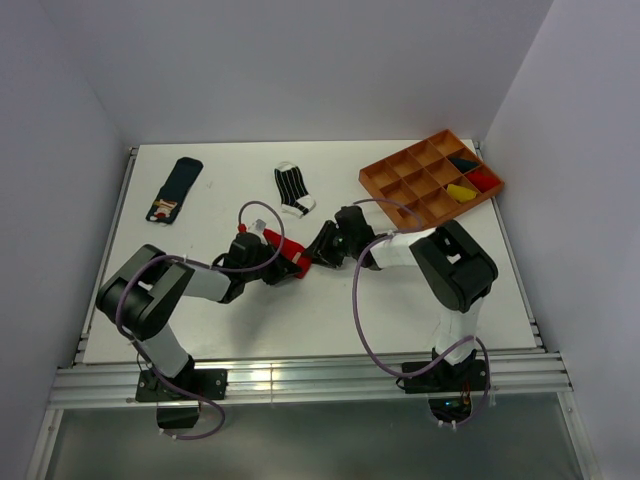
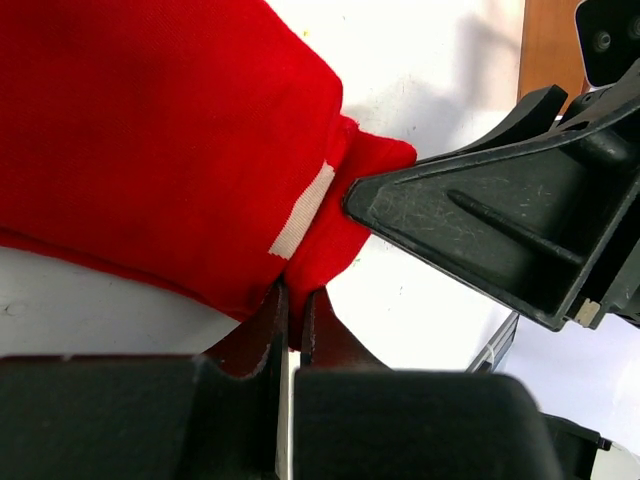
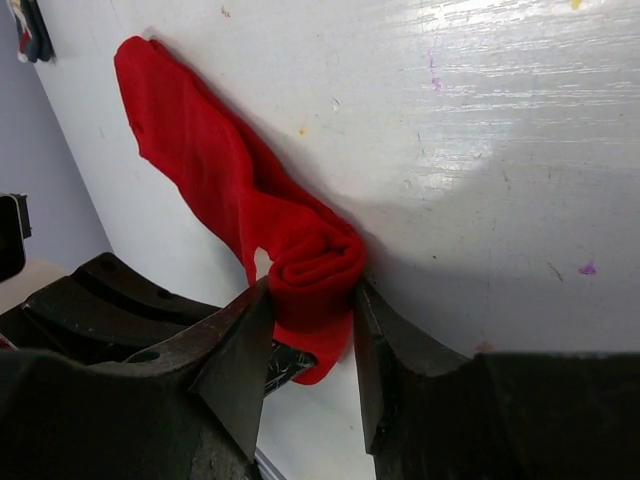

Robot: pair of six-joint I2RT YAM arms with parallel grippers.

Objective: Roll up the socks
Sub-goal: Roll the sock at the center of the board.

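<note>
The red sock lies mid-table between my two grippers. My left gripper is shut on a thin edge of the red sock, pinched between its jaws. My right gripper faces it from the right. Its jaws press on both sides of the rolled-up end, while the rest of the red sock trails flat on the table. The dark navy sock lies flat at the back left. The striped sock lies at the back centre. Both are away from the grippers.
An orange compartment tray stands at the back right, holding a yellow bundle and other small rolled items. White walls enclose the table on three sides. Cables loop above both arms.
</note>
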